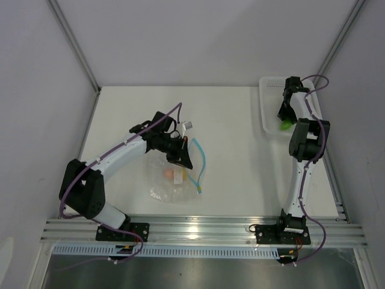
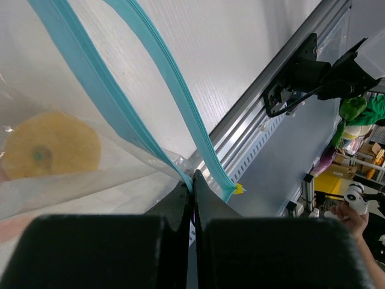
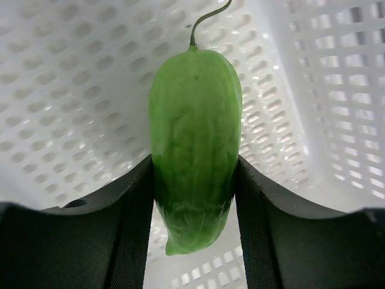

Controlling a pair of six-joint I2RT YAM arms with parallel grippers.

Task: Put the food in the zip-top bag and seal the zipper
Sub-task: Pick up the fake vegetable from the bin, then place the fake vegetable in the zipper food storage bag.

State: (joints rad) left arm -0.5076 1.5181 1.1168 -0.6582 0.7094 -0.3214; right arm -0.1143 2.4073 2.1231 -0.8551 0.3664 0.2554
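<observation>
Top view: zip-top bag (image 1: 163, 186) is lying centre-left on the worktop (image 1: 240, 150).
Left wrist: left end effector (image 2: 194, 188) is pinching one side of the bag's open mouth.
Right wrist: right end effector (image 3: 195, 180) is clamping the green food (image 3: 195, 120), its long axis vertical in frame and stem pointing upward, against the basket (image 3: 72, 72).

The top camera looks down from behind the arm bases over the white table (image 1: 240, 162). The left wrist camera sits close to the crinkly clear plastic bag with a teal-blue mouth strip (image 2: 90, 180) — mid-table in the overhead view. The right wrist camera faces closely into the white lattice plastic basket (image 3: 72, 60) — far right overhead.
</observation>
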